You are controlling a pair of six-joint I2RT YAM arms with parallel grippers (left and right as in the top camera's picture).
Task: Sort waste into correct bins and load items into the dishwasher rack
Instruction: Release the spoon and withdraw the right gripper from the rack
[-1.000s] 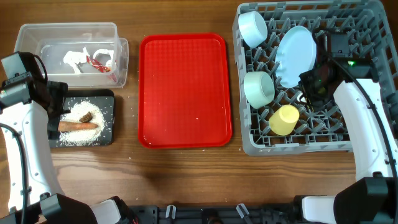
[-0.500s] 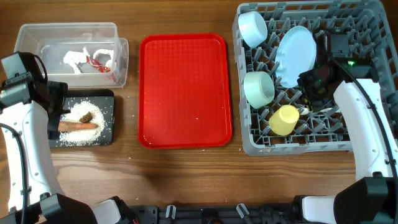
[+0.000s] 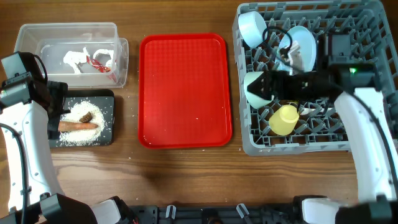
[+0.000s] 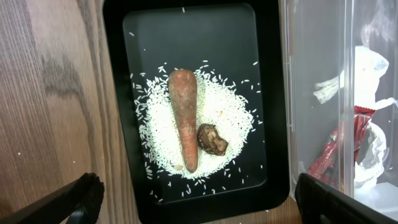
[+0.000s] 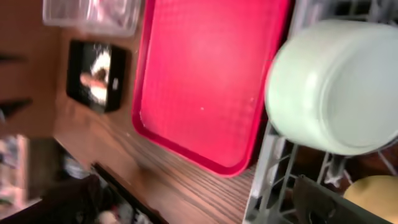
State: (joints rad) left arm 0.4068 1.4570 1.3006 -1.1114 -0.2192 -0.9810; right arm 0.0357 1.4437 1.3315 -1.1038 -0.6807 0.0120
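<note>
Wooden table (image 4: 37, 93) below: our left gripper (image 4: 196, 196) has fingers apart above the black tray (image 4: 115, 124); the right gripper (image 3: 264, 87) is open too.

Two bowls (image 3: 252, 28), one plate (image 3: 306, 40), one cup (image 3: 283, 119)

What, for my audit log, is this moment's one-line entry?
left gripper open over black tray | right gripper at green bowl in rack, jaws open
</note>
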